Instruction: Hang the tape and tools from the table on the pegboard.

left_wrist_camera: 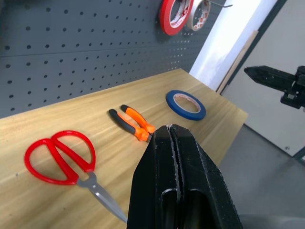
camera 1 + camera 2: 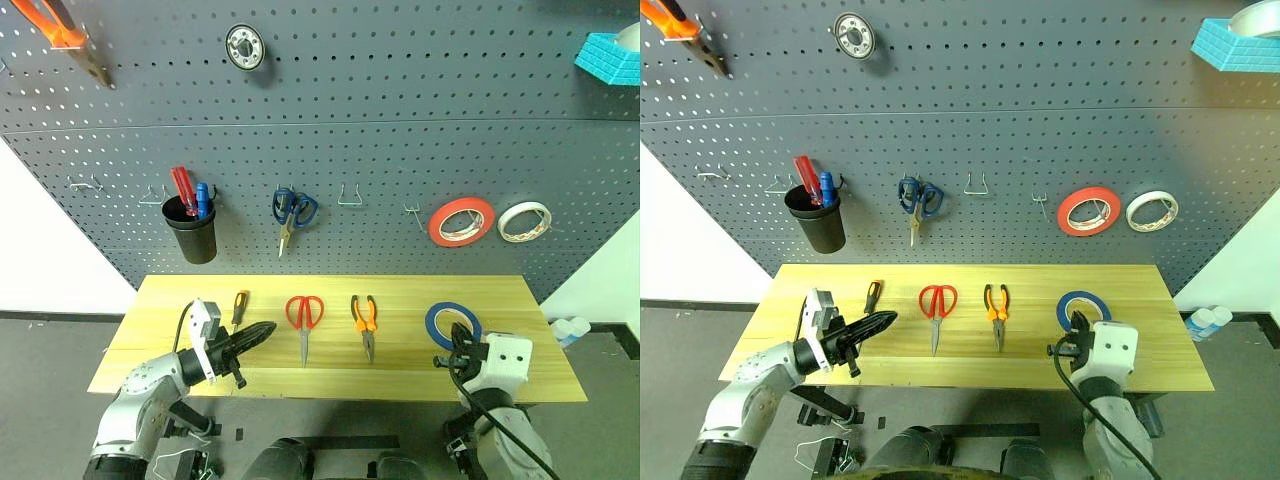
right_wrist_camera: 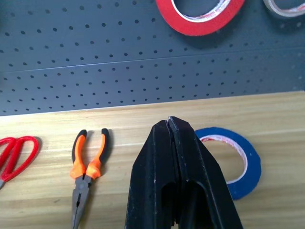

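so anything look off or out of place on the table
Nothing stands out. The screwdriver, red-handled scissors, pliers and blue tape lie apart in a tidy row on the table, none damaged or overhanging the edge.

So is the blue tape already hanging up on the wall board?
No, the blue tape lies flat on the table, below the red tape.

screwdriver (image 2: 239,307), scissors (image 2: 304,321), pliers (image 2: 365,323), tape (image 2: 452,324) left to right on table (image 2: 330,385), pegboard (image 2: 400,170) behind
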